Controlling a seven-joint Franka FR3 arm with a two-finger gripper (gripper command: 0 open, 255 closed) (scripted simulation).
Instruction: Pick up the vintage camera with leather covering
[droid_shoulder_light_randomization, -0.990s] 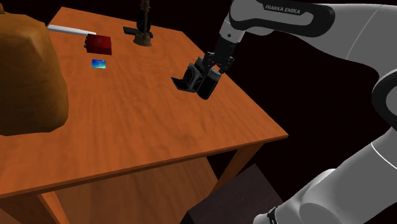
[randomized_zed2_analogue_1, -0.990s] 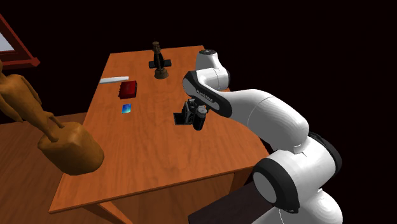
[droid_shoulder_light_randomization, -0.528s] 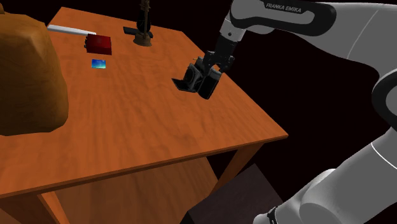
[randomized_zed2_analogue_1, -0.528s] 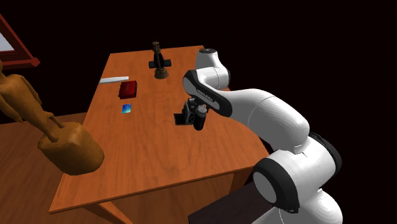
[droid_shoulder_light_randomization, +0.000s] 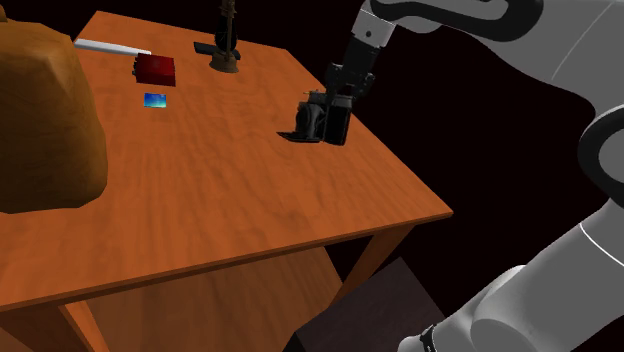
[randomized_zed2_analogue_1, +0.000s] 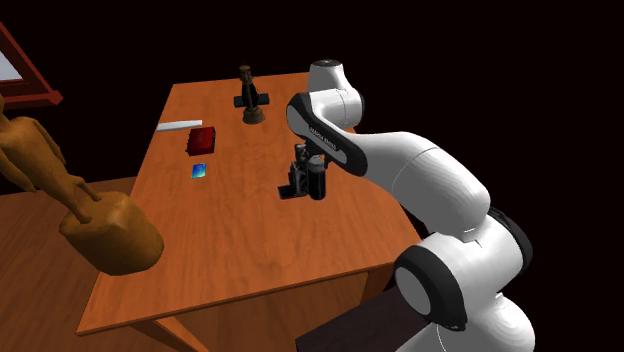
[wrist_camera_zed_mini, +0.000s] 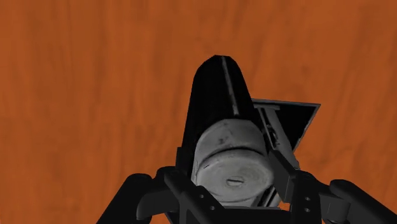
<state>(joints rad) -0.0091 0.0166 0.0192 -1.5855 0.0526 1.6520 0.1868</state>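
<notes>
The vintage camera (droid_shoulder_light_randomization: 312, 122) is a dark body with a grey cylindrical lens and an open front flap. It sits at the table's edge on the shoulder view's right, close above the orange wooden tabletop (droid_shoulder_light_randomization: 220, 160). My black gripper (droid_shoulder_light_randomization: 333, 118) comes down from above and is shut on it, fingers clasping its sides. The second exterior view has the camera (randomized_zed2_analogue_1: 298, 180) under the gripper (randomized_zed2_analogue_1: 310, 172), near the table's right edge. Along the wrist view, the lens (wrist_camera_zed_mini: 229, 153) and black body stand between my fingers (wrist_camera_zed_mini: 137, 197), over wood grain.
A red box (droid_shoulder_light_randomization: 156, 68), a small blue card (droid_shoulder_light_randomization: 154, 99) and a white strip (droid_shoulder_light_randomization: 110, 46) lie at the far end. A dark brown figurine (droid_shoulder_light_randomization: 227, 40) stands at the back. A large brown wooden sculpture (droid_shoulder_light_randomization: 40, 120) rises on the shoulder view's left. The table edge (droid_shoulder_light_randomization: 400, 180) is close.
The hand has turned and shifted slightly toward the shoulder view's right, carrying the camera with it. The camera stood tilted before and is now closer to upright.
</notes>
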